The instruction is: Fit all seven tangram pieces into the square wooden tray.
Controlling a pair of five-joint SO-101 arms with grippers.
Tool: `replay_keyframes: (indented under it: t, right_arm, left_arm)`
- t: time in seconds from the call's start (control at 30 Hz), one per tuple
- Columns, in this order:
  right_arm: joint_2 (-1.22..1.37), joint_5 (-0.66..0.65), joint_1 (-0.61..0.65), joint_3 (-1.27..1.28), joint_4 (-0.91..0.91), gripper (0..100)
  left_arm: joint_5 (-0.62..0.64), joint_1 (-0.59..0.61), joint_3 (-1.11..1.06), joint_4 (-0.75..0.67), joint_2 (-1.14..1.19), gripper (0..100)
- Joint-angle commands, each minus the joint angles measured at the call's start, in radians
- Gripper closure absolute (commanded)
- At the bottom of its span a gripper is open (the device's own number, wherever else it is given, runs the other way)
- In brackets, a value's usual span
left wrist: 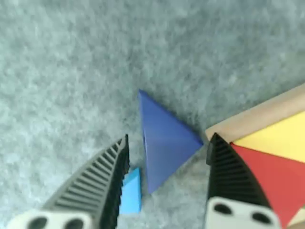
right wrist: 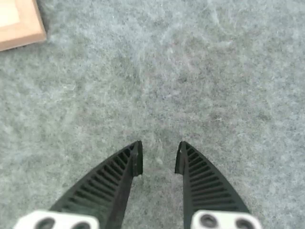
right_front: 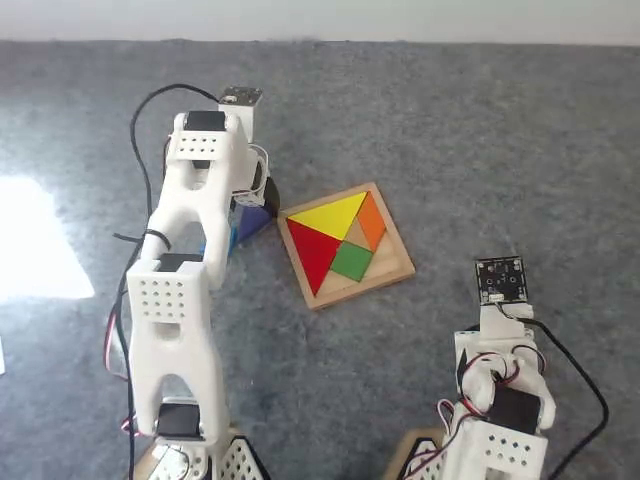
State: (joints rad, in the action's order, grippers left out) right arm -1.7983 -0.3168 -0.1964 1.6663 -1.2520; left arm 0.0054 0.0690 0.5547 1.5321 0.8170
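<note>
left: my left gripper spread wide, fingers either side of the dark blue triangle, gripping nothing | light blue piece just beside it, both on the grey mat by a corner of the wooden tray | tray: yellow triangle, red triangle, orange piece, green square | right: my right gripper parted a little, empty, over the mat

We're at a robotics test bench here: grey carpeted table, white printed left arm trailing loose wiring (pale wall behind).

White printed arms carry black ribbed jaws and black, red cables.
</note>
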Motion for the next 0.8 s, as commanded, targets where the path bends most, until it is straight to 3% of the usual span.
replay_keyframes:
  t: [0.0,0.77]
  right_arm:
    - [-0.008,-0.011,0.01,0.017,0.002,86.3]
    - [-0.008,-0.011,0.01,0.017,0.004,86.1]
  left_arm:
    - [0.012,-0.018,0.004,-0.034,0.009,75]
    - [-0.031,0.021,0.002,0.038,0.009,75]
